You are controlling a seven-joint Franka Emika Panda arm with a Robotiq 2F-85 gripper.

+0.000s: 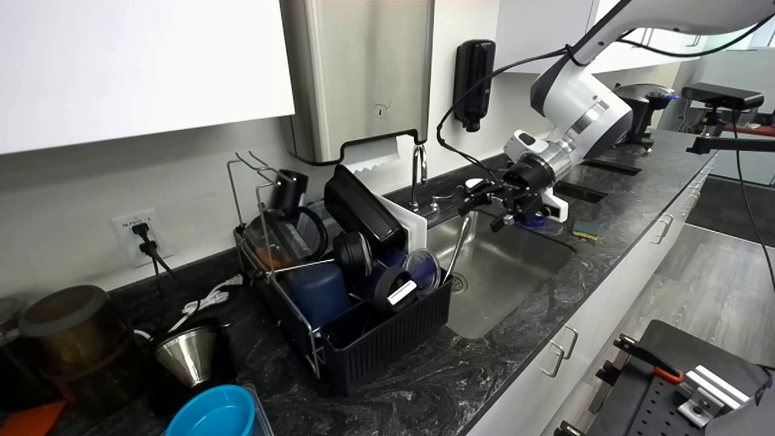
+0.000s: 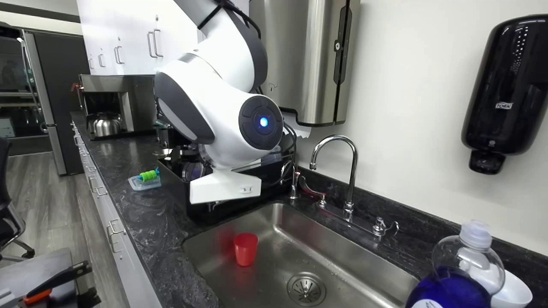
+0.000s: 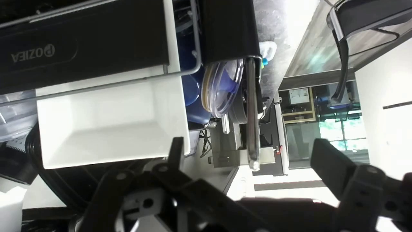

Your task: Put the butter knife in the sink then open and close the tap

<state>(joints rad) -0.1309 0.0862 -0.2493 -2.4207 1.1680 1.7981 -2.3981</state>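
1. At right end of rack (image 1: 387,345), exterior view: likely the knife (image 1: 458,247), handle up, tilted, ungrasped.
2. Gripper (image 3: 247,143) spread, holding nothing.
3. Judged: nothing done; grasp, move to sink (image 2: 342,263), tap (image 2: 352,179) open-and-close all remaining.

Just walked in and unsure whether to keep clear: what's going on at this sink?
A robot arm holds its open gripper close to what looks like the butter knife, which leans in the black utensil holder beside the sink. Nothing is gripped yet: in the wrist view, the knife's upper end shows between the spread jaws. The knife is not yet in the sink, where a red cup sits, and no water shows at the tap.
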